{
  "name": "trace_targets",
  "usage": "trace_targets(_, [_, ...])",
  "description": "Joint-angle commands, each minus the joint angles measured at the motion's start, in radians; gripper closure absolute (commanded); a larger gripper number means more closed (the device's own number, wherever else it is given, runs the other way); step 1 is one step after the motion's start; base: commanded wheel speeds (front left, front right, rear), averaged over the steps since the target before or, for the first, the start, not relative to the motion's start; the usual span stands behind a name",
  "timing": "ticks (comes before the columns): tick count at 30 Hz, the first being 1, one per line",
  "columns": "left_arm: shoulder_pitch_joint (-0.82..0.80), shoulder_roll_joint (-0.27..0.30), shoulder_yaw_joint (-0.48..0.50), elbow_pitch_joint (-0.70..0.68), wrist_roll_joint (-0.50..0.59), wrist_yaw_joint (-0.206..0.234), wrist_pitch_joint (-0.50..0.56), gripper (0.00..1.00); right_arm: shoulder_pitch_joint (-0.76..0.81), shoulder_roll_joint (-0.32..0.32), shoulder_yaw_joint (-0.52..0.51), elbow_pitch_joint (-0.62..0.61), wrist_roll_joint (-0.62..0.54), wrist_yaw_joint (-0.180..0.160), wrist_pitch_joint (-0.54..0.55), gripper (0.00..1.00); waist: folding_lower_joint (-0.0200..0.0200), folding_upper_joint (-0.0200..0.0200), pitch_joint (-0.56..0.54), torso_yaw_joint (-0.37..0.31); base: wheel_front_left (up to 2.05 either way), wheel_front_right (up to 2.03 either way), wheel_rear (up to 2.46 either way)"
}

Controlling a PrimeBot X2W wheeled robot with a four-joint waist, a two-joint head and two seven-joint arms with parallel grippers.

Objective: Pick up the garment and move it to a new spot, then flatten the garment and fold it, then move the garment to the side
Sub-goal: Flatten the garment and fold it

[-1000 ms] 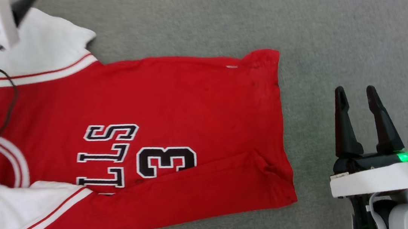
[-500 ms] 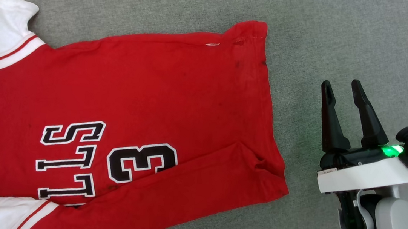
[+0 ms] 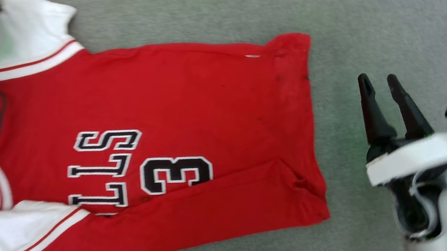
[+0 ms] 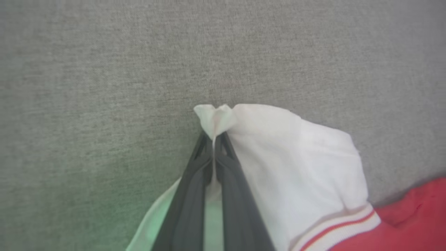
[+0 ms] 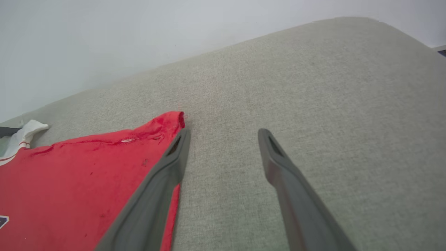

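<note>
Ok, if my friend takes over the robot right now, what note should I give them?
Left pincer: shut on the tip of the garment's white sleeve.
Right pincer: open, empty, beside the hem.
Garment: spread lettering-up on the grey fabric surface, one long side folded over.
Done: sleeve gripped.
Left: flatten, fold, move aside.
</note>
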Motion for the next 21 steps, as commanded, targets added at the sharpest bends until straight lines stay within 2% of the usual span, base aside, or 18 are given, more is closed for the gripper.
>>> trace_targets(1, [-0.001, -0.015, -0.01, 0.001, 0.004, -0.011, -0.014, 1.0, -0.034, -0.015, 0.003, 0.018, 0.022, 0.0, 0.03, 0.0, -0.0001, 0.0, -0.03, 0.038, 0.0, 0.0, 0.0])
trace_targets(7, [-0.063, -0.069, -0.038, -0.027, 0.023, -0.051, -0.083, 1.0, -0.165, -0.111, 0.032, 0.163, 0.102, 0.0, 0.301, 0.0, -0.0001, 0.0, -0.055, 0.126, 0.0, 0.0, 0.0])
trace_targets(10, [-0.091, -0.087, -0.057, -0.044, 0.036, -0.062, -0.103, 1.0, -0.234, -0.135, 0.048, 0.216, 0.125, 0.0, 0.416, 0.0, -0.0001, 0.0, -0.045, 0.165, 0.0, 0.0, 0.0])
trace_targets(17, [-0.12, -0.13, -0.089, -0.065, 0.048, -0.076, -0.135, 1.0, -0.374, -0.139, 0.086, 0.336, 0.126, 0.0, 0.556, 0.0, -0.0001, 0.0, -0.01, 0.223, 0.0, 0.0, 0.0])
trace_targets(21, [-0.121, -0.14, -0.099, -0.062, 0.051, -0.085, -0.147, 1.0, -0.414, -0.125, 0.106, 0.459, 0.103, -0.001, 0.661, 0.0, -0.0001, 0.0, -0.001, 0.236, 0.0, 0.0, 0.0])
